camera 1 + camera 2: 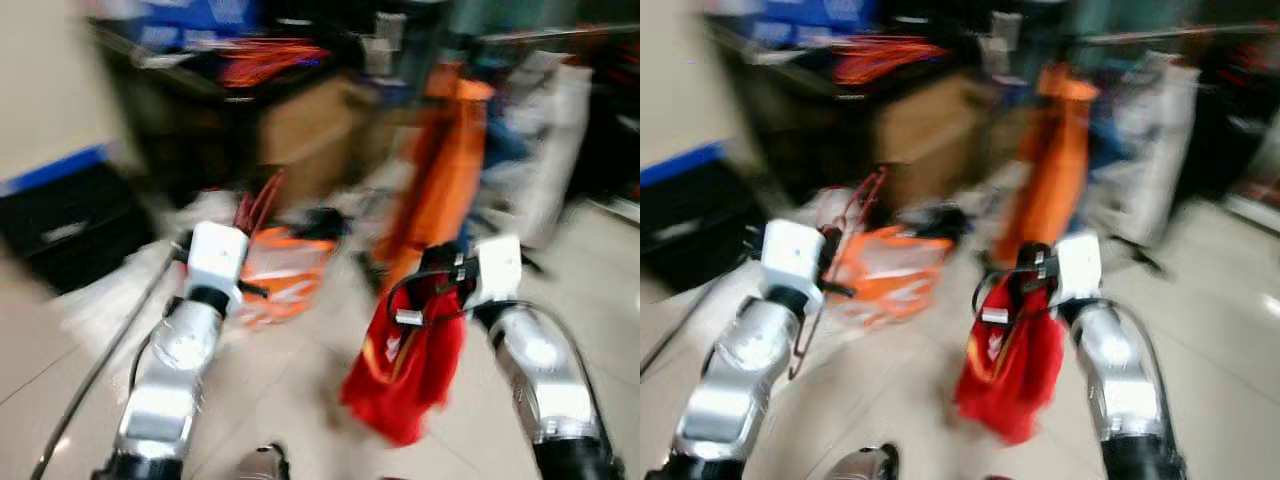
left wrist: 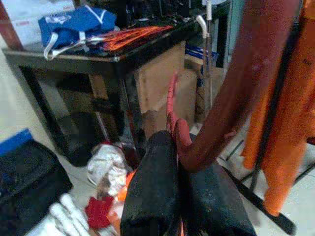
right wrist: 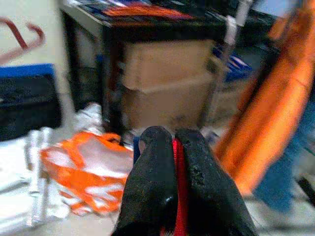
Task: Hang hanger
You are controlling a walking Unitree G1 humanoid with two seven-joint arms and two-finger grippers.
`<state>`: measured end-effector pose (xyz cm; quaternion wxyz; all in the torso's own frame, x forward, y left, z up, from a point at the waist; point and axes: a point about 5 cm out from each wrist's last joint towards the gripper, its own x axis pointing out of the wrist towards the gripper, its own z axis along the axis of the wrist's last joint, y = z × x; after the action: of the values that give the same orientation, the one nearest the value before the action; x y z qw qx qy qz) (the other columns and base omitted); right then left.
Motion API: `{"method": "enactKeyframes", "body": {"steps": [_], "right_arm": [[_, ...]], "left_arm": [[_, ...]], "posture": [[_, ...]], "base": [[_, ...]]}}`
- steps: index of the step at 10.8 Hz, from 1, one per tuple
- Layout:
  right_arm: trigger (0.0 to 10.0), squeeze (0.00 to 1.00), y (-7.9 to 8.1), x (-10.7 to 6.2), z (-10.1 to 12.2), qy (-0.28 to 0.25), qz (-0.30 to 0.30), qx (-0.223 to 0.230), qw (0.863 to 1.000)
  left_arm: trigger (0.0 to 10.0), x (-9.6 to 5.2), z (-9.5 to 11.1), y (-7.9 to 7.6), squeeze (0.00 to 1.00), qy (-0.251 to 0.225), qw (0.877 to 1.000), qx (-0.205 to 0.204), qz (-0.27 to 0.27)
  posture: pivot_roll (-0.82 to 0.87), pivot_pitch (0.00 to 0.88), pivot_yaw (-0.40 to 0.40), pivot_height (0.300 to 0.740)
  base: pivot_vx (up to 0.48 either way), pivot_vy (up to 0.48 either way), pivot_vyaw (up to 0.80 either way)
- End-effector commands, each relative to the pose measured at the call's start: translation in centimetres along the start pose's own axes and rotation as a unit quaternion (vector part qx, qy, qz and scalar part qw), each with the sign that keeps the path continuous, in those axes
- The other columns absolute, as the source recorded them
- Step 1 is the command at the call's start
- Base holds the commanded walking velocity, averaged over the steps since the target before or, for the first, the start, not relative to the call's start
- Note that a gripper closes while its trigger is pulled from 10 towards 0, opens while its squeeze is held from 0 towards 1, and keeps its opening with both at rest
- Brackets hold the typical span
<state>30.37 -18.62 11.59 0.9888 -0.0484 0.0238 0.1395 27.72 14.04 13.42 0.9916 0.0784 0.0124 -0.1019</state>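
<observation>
My head view is blurred. At lower left, my left gripper (image 2: 179,196) is clamped on a red plastic hanger (image 2: 173,105), its hook curving up past the fingers. At lower right, my right gripper (image 3: 174,189) pinches a red cloth garment (image 1: 405,365), which hangs limp below it. An orange garment (image 1: 440,170) hangs on a dark rack in the upper centre.

Red hanger (image 2: 173,115): thin red plastic, clamped between the closed fingers of the left gripper (image 2: 178,162), rising upright past the fingertips. In the head views it shows as blurred red strands above the left wrist. A red garment (image 1: 408,365) hangs limp from the right gripper (image 3: 173,147), pinched between its fingers, above the floor.
</observation>
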Motion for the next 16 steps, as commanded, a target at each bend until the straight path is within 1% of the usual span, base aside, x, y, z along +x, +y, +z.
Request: {"method": "enactKeyframes", "body": {"steps": [1, 2, 3, 4, 5, 6, 7, 9, 10, 11, 14, 15, 16], "right_arm": [[0.0, 0.62, -0.8, 1.0, 2.7, -0.041, -0.002, -0.006, 0.999], [0.0, 0.61, -0.6, 1.8, 3.4, -0.038, 0.012, -0.005, 0.999], [0.0, 0.60, -0.5, 2.4, 3.9, -0.044, 0.005, -0.002, 0.999], [0.0, 0.61, -0.1, 2.9, 4.2, -0.049, 0.002, 0.003, 0.999], [0.0, 0.61, 0.4, 3.4, 4.6, -0.056, 0.005, 0.008, 0.998], [0.0, 0.61, 0.6, 3.6, 4.8, -0.061, 0.003, 0.011, 0.998], [0.0, 0.61, 0.8, 4.1, 5.7, -0.077, -0.010, 0.013, 0.997], [0.0, 0.61, 1.1, 4.9, 6.2, -0.081, -0.009, 0.000, 0.997], [0.0, 0.61, 1.1, 5.1, 6.4, -0.083, -0.008, -0.003, 0.997], [0.0, 0.61, 0.9, 5.3, 6.4, -0.080, -0.011, -0.007, 0.997], [0.0, 0.61, 1.4, 5.2, 7.1, -0.093, -0.002, -0.002, 0.996], [0.0, 0.62, 2.2, 4.6, 7.4, -0.099, 0.021, 0.000, 0.995], [0.0, 0.61, 2.7, 4.2, 7.5, -0.100, 0.033, 0.000, 0.994]], "left_arm": [[10.0, 0.1, 1.1, -1.7, 0.00, -0.017, 0.998, -0.003, -0.060], [10.0, 0.2, 1.2, -1.9, 0.00, -0.017, 0.997, -0.003, -0.072], [10.0, 0.3, 1.3, -1.7, 0.00, -0.012, 0.996, -0.016, -0.085], [10.0, -0.5, 1.1, -2.6, 0.00, 0.002, 0.988, -0.021, -0.155], [10.0, -1.3, 0.9, -2.8, 0.00, 0.007, 0.980, -0.016, -0.200], [10.0, -1.5, 1.4, -2.6, 0.00, -0.002, 0.978, -0.031, -0.204], [10.0, -1.8, 2.5, -2.9, 0.00, -0.015, 0.971, -0.031, -0.237], [10.0, -2.6, 2.2, -2.8, 0.00, 0.004, 0.962, -0.004, -0.273], [10.0, -2.9, 2.1, -2.5, 0.00, 0.013, 0.959, 0.001, -0.282], [10.0, -3.3, 2.5, -2.1, 0.00, 0.016, 0.956, 0.009, -0.293], [10.0, -2.6, 2.3, -2.6, 0.00, 0.012, 0.958, -0.001, -0.285], [10.0, -2.1, 2.0, -2.4, 0.00, 0.015, 0.963, -0.008, -0.269], [10.0, -1.9, 2.0, -2.3, 0.00, 0.016, 0.965, -0.010, -0.263]], "posture": [[-0.11, 0.101, -0.049, 0.740], [-0.11, 0.100, -0.049, 0.740], [-0.10, 0.096, -0.040, 0.740], [-0.10, 0.095, -0.038, 0.740], [-0.09, 0.094, -0.036, 0.740], [-0.08, 0.094, -0.034, 0.740], [-0.08, 0.094, -0.035, 0.740], [-0.09, 0.094, -0.033, 0.740], [-0.08, 0.092, -0.035, 0.740], [-0.08, 0.090, -0.037, 0.740], [-0.08, 0.089, -0.038, 0.740], [-0.09, 0.090, -0.036, 0.740], [-0.10, 0.093, -0.033, 0.740]], "base": [[0.000, 0.000, 0.00], [0.000, 0.000, 0.00], [0.000, 0.000, 0.00], [0.000, 0.000, 0.00], [0.000, 0.000, 0.00], [0.000, 0.000, 0.00], [0.000, 0.000, 0.00], [0.000, 0.000, 0.00], [0.000, 0.000, 0.00], [0.000, 0.000, 0.00], [0.000, 0.000, 0.00], [0.000, 0.000, 0.00], [0.000, 0.000, 0.00]]}}
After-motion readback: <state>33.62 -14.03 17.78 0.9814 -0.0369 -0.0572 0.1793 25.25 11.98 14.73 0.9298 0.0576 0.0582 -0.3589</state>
